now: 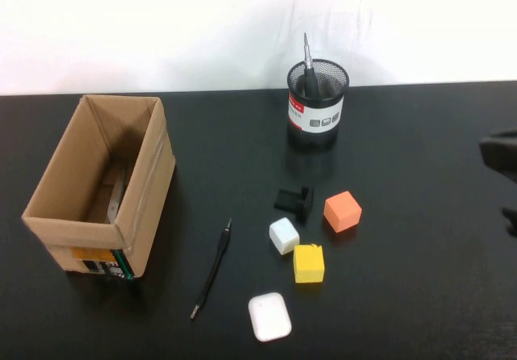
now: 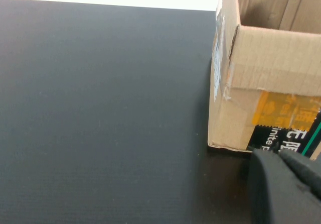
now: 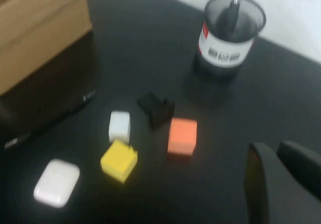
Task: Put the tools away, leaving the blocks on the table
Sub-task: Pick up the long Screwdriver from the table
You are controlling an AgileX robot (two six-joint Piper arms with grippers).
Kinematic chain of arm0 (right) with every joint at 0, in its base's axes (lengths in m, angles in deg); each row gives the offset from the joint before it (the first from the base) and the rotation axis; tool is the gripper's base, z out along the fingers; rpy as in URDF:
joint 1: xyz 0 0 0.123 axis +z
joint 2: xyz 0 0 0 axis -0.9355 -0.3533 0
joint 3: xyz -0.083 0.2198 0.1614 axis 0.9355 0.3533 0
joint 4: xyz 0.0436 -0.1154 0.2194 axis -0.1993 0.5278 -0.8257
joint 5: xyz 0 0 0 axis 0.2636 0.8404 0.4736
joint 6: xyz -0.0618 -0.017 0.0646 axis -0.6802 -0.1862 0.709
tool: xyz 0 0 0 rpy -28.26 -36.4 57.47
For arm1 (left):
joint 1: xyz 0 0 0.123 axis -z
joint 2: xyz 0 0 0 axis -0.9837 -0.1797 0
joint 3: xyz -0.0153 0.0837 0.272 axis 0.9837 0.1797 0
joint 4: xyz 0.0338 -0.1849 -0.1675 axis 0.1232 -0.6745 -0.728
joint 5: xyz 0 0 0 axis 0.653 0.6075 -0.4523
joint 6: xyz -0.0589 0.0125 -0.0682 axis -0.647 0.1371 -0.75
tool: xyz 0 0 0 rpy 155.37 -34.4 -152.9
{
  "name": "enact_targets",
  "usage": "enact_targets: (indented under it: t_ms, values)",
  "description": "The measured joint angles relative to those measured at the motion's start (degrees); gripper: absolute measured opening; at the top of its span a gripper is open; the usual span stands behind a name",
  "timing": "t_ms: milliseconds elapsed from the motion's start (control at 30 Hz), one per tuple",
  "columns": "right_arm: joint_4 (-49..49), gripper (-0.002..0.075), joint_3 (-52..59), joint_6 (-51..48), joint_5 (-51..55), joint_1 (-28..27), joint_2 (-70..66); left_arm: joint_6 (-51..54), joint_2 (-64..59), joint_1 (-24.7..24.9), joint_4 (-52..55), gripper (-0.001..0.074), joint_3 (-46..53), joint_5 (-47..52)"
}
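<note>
**Two tools seen, three blocks, two boxes for putting things in**

The table is wide, flat and black. One brown cardboard box stands open on its left side; something flat and grey leans inside, but it is too dark to tell what. One round black mesh cup stands at the back, and the thick black-handled screwdriver stands in it, metal tip up. One long thin black screwdriver lies flat between the box and the blocks.

There are three blocks, close together but apart: one orange block, one yellow block and one smaller white block. One small black T-shaped piece sits just behind them. One flat white rounded case lies near the front.

The left gripper is pressed together, low by the box's front corner. The right gripper is pressed together too, out at the right edge of the table, holding nothing.
</note>
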Motion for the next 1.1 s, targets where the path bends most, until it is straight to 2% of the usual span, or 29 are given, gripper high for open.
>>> enact_targets:
  t_ms: [400, 533, 633, 933, 1100]
  values:
    - [1.5, -0.0005, 0.0, 0.0, 0.4, 0.4, -0.4, 0.0, 0.0, 0.0, 0.0, -0.0004, 0.0, 0.0]
    - [1.0, -0.0005, 0.0, 0.0, 0.5, -1.3, 2.3, 0.0, 0.0, 0.0, 0.0, -0.0004, 0.0, 0.0]
    - [1.0, -0.0006, 0.0, 0.0, 0.5, -5.0, 5.1, 0.0, 0.0, 0.0, 0.0, -0.0004, 0.0, 0.0]
    - [5.6, -0.0006, 0.0, -0.8, 0.0, -21.0, 19.3, 0.0, 0.0, 0.0, 0.0, -0.0004, 0.0, 0.0]
    - [5.6, -0.0006, 0.5, 3.9, 0.0, -26.8, 24.8, 0.0, 0.0, 0.0, 0.0, -0.0004, 0.0, 0.0]
